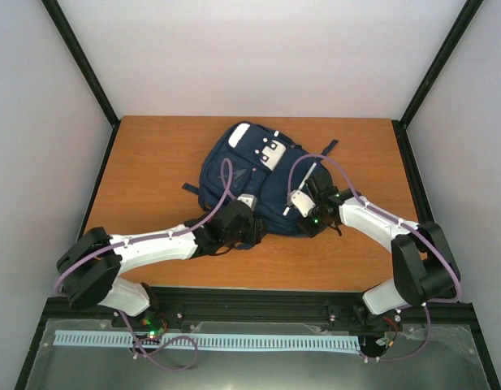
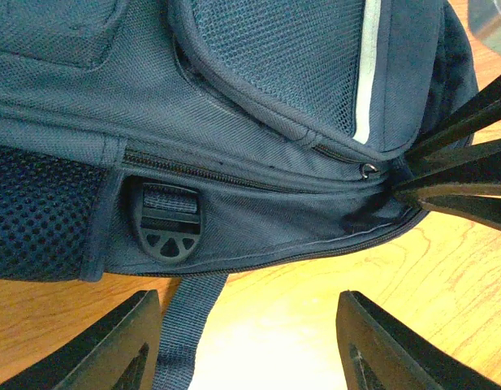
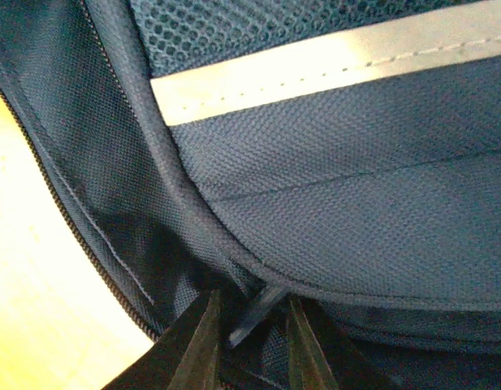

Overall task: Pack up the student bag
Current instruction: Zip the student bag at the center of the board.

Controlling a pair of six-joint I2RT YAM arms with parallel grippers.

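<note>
Surface: orange-brown wooden table [image 1: 153, 146].
Room: plain white walls [image 1: 258, 49].
Backpack [image 1: 250, 175]: lying flat, mid-table.
Left gripper [image 2: 248, 301]: wide, empty, beside the bag's near edge.
Right gripper [image 3: 251, 299]: narrow, part open around a dark pull tab [image 3: 248, 318].

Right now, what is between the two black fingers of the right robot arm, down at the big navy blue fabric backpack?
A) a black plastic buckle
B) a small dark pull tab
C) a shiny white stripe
B: the right wrist view shows a small dark pull tab between the fingers of the right gripper, at a seam of the big navy blue fabric backpack.
</note>
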